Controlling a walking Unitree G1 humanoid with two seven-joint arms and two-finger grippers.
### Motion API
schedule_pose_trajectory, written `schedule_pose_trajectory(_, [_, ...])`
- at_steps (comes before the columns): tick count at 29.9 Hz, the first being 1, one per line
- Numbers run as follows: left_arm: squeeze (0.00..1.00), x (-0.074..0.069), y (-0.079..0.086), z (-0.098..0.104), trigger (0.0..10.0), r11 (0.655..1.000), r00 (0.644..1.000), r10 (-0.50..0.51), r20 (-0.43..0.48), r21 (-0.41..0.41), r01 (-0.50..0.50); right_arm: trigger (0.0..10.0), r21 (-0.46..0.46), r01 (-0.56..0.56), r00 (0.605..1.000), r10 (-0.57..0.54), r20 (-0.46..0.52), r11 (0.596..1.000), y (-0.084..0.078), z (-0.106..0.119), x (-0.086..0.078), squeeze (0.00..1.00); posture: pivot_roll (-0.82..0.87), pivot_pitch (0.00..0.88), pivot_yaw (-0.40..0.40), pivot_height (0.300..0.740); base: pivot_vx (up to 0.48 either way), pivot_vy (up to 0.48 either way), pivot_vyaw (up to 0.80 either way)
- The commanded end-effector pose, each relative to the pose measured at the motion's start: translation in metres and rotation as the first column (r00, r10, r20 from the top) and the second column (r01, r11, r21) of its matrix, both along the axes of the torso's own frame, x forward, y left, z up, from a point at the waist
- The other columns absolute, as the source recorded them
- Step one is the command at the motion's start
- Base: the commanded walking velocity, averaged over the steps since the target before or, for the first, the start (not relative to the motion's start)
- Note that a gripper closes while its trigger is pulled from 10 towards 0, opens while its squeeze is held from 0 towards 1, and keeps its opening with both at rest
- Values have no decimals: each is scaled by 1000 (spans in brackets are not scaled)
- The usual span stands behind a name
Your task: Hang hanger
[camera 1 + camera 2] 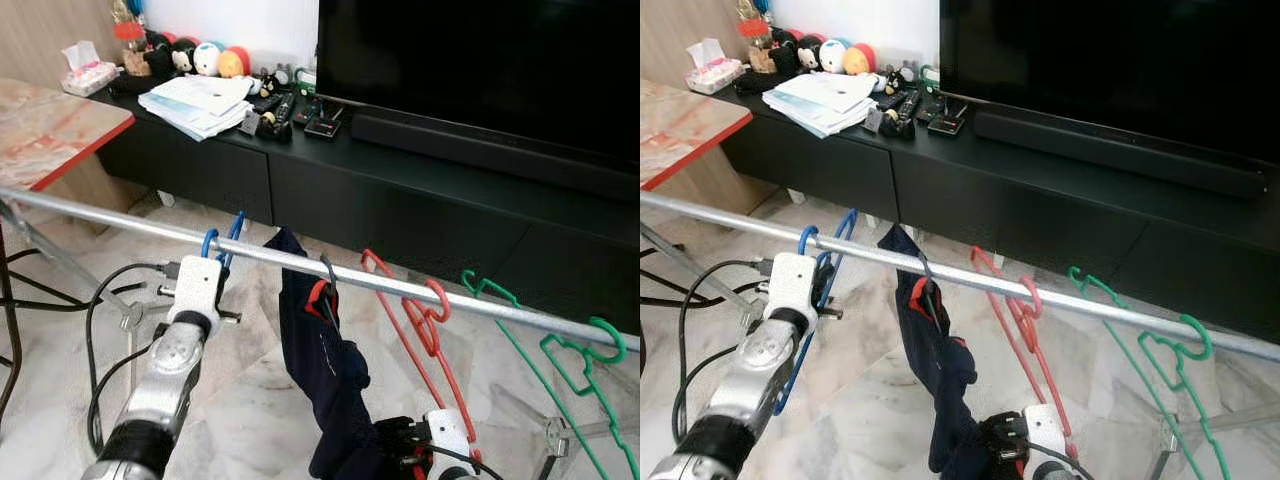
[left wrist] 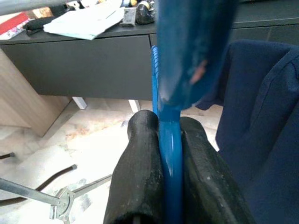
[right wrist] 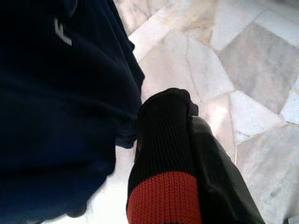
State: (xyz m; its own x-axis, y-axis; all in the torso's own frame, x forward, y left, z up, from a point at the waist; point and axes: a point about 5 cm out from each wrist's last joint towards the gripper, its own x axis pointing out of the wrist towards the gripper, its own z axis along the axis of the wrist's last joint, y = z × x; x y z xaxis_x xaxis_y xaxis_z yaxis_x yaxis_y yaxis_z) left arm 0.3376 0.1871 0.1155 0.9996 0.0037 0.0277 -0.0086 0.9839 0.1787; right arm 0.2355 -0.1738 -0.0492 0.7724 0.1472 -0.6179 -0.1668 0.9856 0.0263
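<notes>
Where it meets the rail [image 1: 300, 262] — blue hanger [image 2: 169, 140] pinched in left claw [image 2: 170, 135].

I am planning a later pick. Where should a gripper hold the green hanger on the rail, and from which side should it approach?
Probably grip the green hanger on its thin neck just below the hook, approaching from the robot's side. The hook rests over the rail, and the body hangs free below.

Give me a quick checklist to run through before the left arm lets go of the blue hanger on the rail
1. Left gripper clamped on blue hanger: ok.
2. Hook over rail: ok, it appears looped over.
3. Hook seated fully enough to hold alone: cannot tell.
4. Gap to navy garment beside it: ok, apart.
5. Right gripper closed on a black and red knitted cuff, low beside the garment: ok.
</notes>
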Motion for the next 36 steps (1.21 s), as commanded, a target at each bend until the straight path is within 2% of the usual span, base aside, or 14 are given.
schedule_pose_trajectory(1, [0, -5, 7, 2, 0, 1000, 1000, 7, 21, -18, -6, 10000, 13, 17, 1000, -17, -7, 1000, 0, -2, -2, 0, 74, 66, 10, 740, 0, 0, 0])
schedule_pose_trajectory(5, [0, -7, 9, 2, 0, 1000, 1000, 21, 19, -18, -20, 10000, 15, 14, 1000, -14, -1, 1000, 3, -1, 0, 0, 73, 62, 14, 740, 0, 0, 0])
schedule_pose_trajectory(9, [0, 4, 1, 1, 0, 1000, 999, 3, -43, -2, -3, 10000, 16, 12, 1000, -12, 3, 1000, 6, 0, 1, 0, 67, 62, 17, 740, 0, 0, 0])
schedule_pose_trajectory(10, [0, 8, -5, -1, 2275, 1000, 997, -6, -80, 6, 7, 10000, 16, 14, 1000, -14, 6, 1000, 5, 1, 2, 0, 63, 62, 18, 740, 0, 0, 0])
schedule_pose_trajectory(11, [0, 9, -8, 0, 4392, 1000, 997, -15, -73, 6, 16, 10000, 16, 14, 1000, -15, 9, 1000, 5, 1, 2, 0, 60, 60, 18, 740, 0, 0, 0])
schedule_pose_trajectory(12, [0, 10, -10, 1, 4392, 1000, 998, -22, -65, 5, 22, 10000, 16, 15, 1000, -15, 11, 1000, 5, 1, 3, 0, 58, 60, 19, 740, 0, 0, 0])
schedule_pose_trajectory(13, [0, 11, -12, 3, 7843, 1000, 998, -28, -51, 3, 28, 10000, 16, 15, 1000, -15, 13, 1000, 5, 2, 3, 0, 56, 60, 19, 740, 0, 0, 0])
schedule_pose_trajectory(14, [0, 12, -14, 6, 10000, 1000, 999, -30, -31, -10, 29, 10000, 15, 15, 1000, -15, 14, 1000, 4, 2, 3, 0, 55, 60, 19, 740, 0, 0, 0])
schedule_pose_trajectory(16, [0, 11, -16, 16, 10000, 999, 999, -30, 31, -32, 31, 10000, 13, 19, 1000, -19, 16, 1000, 3, 2, 3, 0, 54, 54, 18, 740, 0, 0, 0])
schedule_pose_trajectory(18, [0, 10, -17, 17, 10000, 999, 998, -34, 45, -28, 36, 10000, 13, 21, 1000, -21, 16, 1000, 2, 2, 3, 0, 54, 53, 18, 740, 0, 0, 0])
schedule_pose_trajectory(22, [0, -8, -12, 7, 10000, 999, 998, -38, 47, -11, 39, 10000, 11, 21, 1000, -21, 14, 1000, 1, 2, 2, 0, 58, 44, 21, 740, 0, 0, 0])
schedule_pose_trajectory(26, [0, -44, -9, -25, 10000, 998, 999, -53, -11, 27, 54, 10000, 13, 11, 1000, -11, 23, 1000, 5, 2, 2, 0, 73, 34, 21, 740, 0, 0, 0])
schedule_pose_trajectory(29, [0, -69, -7, -46, 10000, 999, 997, -12, -74, -38, 9, 10000, 15, 7, 999, -7, 35, 1000, 8, 3, 4, 0, 70, 24, 28, 740, 0, 0, 0])
schedule_pose_trajectory(36, [0, -88, -3, -61, 10000, 998, 989, 48, -142, -40, -54, 10000, 20, 12, 999, -13, 49, 1000, 11, 4, 6, 0, 68, 0, 40, 740, 0, 0, 0])
